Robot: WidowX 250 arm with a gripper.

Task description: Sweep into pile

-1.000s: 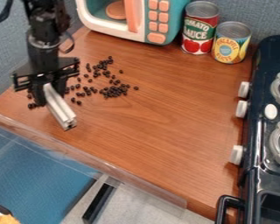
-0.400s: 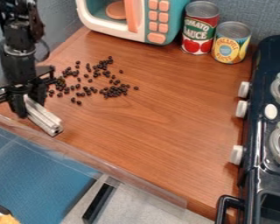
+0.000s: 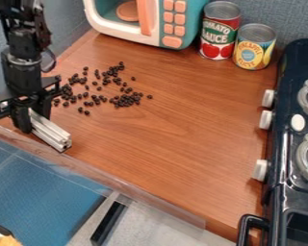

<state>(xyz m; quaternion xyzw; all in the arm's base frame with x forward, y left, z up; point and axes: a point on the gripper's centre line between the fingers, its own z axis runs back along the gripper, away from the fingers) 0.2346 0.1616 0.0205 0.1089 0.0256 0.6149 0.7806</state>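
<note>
Many beans (image 3: 123, 100), perhaps, lie beside the end effector (image 3: 32, 120).

At the hand (image 3: 29, 121) is one pale bar (image 3: 50, 133); near the hand, dozens of dark beans (image 3: 121, 100), too clumped to count exactly. Well apart from it: one toy microwave (image 3: 192, 19), two cans (image 3: 218, 36), and one stove (image 3: 285, 72) with three side knobs (image 3: 261, 169) and two burner grates (image 3: 301, 151) partly in view.

The jaws hide part of the pale bar (image 3: 51, 132); the right edge crops the stove (image 3: 286, 96).
</note>
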